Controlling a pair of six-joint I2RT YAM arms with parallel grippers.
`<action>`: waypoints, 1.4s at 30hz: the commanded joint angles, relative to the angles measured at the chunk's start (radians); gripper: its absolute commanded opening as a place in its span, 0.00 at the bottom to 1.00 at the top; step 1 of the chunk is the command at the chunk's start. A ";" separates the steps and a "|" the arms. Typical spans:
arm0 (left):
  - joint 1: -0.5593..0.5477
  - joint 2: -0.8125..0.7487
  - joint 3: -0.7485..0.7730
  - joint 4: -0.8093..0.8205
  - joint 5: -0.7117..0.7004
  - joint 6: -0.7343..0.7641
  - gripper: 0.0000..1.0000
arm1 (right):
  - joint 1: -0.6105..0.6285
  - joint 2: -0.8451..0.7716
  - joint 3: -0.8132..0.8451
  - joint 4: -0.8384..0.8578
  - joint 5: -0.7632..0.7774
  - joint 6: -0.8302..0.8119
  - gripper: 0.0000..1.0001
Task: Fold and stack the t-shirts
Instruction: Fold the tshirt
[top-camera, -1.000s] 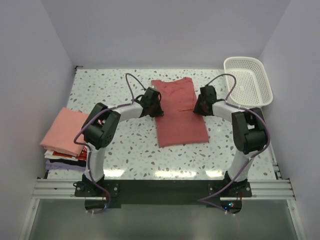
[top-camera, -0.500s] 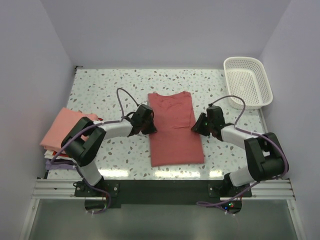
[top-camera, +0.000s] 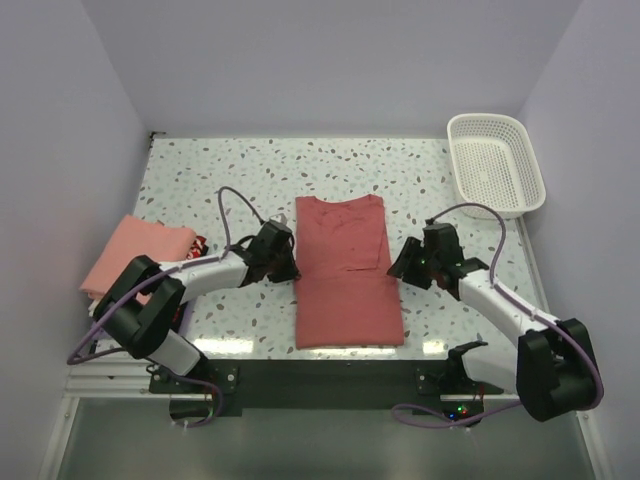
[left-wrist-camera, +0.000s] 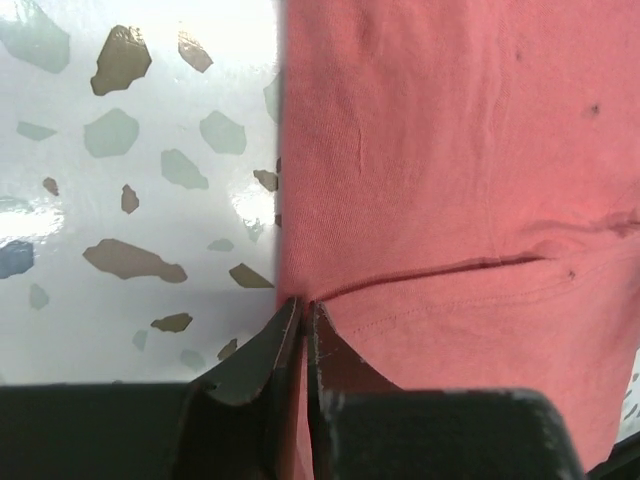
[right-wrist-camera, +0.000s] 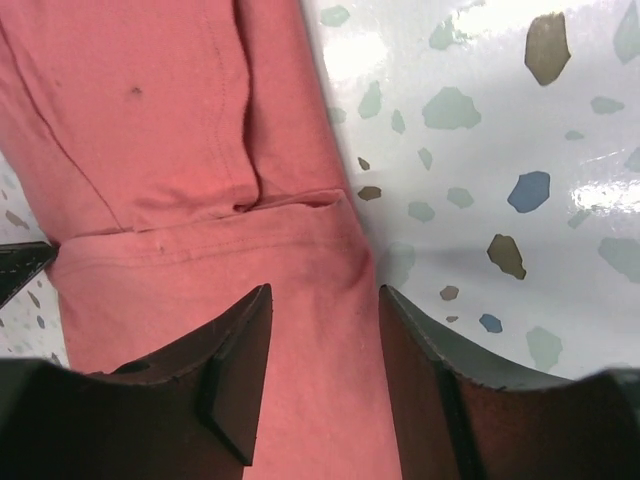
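No writing or brand mark can be read anywhere. On the red t-shirt (top-camera: 346, 300) only a few tiny dark specks are seen in the wrist views, and any neck label is too small to be made out from above.

The shirt is laid flat on the speckled table (top-camera: 200, 170), folded into a long rectangle, with a folded-in sleeve hem showing as a crease across it. In both wrist views the shirt is cut off by the picture edges, and the lower part of each view is blocked by the gripper's own body.

The left gripper (left-wrist-camera: 302, 305) is seen with its fingers (left-wrist-camera: 335, 360) pressed together on the shirt's left edge. A thin strip of red cloth shows in the slit between them, and the rest of the shirt spreads out ahead of and to the right of the tips.

The right gripper (right-wrist-camera: 325, 291) is held with its fingers (right-wrist-camera: 238, 360) wide apart. The shirt's right edge lies between and below them, with bare table just beside the right finger.

A stack of folded t-shirts (top-camera: 135, 255), salmon-pink on top, is seen well to the left of the left fingers; its lower layers are largely hidden by the arm. A white basket (top-camera: 497, 128) stands far beyond the right fingers.
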 joint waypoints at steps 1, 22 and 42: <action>0.010 -0.078 0.055 -0.053 -0.008 0.042 0.17 | -0.005 -0.045 0.100 -0.131 0.028 -0.062 0.52; -0.073 -0.531 -0.294 -0.065 0.265 -0.081 0.39 | -0.004 -0.420 -0.087 -0.519 -0.358 -0.059 0.47; -0.371 -0.301 -0.198 0.181 0.211 -0.253 0.21 | 0.436 -0.296 -0.070 -0.092 -0.233 0.302 0.29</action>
